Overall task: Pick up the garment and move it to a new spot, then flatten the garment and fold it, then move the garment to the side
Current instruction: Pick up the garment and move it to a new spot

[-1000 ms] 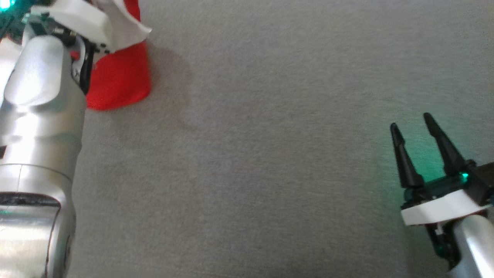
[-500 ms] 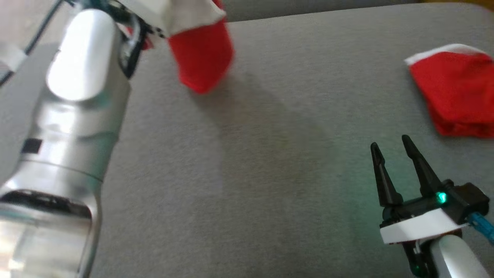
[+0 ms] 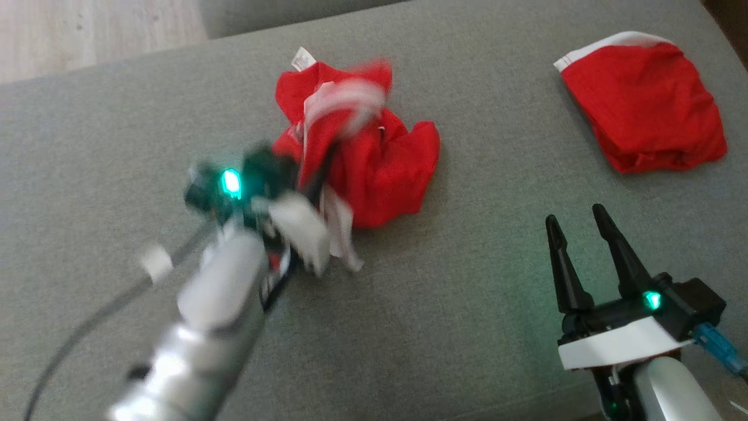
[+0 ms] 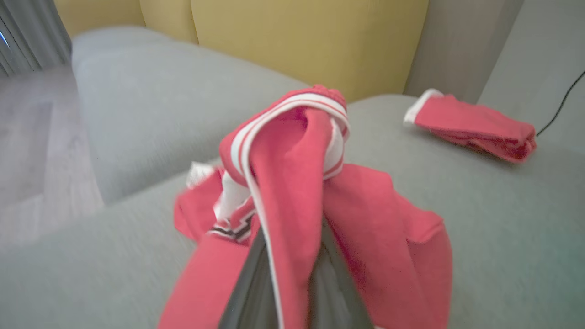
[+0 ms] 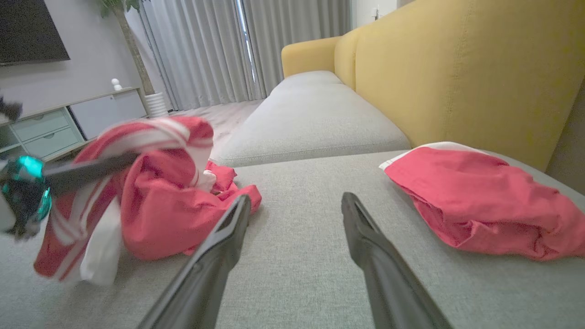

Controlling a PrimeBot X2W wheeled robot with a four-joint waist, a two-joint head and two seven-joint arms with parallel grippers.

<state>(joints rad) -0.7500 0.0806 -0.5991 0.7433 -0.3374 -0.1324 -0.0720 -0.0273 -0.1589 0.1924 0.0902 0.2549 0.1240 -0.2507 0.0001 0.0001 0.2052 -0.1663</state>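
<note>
The garment [image 3: 385,166] is red with white striped trim and lies bunched on the grey sofa seat [image 3: 467,304]. My left gripper [image 3: 324,161], blurred by motion, is shut on a striped fold of it and holds that fold up above the heap. In the left wrist view the garment [image 4: 283,183] drapes over the dark fingers [image 4: 249,278]. From the right wrist the garment [image 5: 164,205] shows at the left. My right gripper [image 3: 574,215] hovers open and empty at the lower right, apart from the cloth; its fingers [image 5: 224,246] point along the seat.
A second red garment [image 3: 643,111] with a white band lies folded at the far right of the seat, below the yellow backrest [image 5: 457,68]. Wooden floor [image 3: 87,29] begins beyond the seat's far left edge. A second grey cushion [image 5: 311,119] extends past the heap.
The head camera has swung, bringing the whole seat into view. My left arm has reached out and lowered the hanging garment, which now rests bunched on the cushion. The right gripper stays open.
</note>
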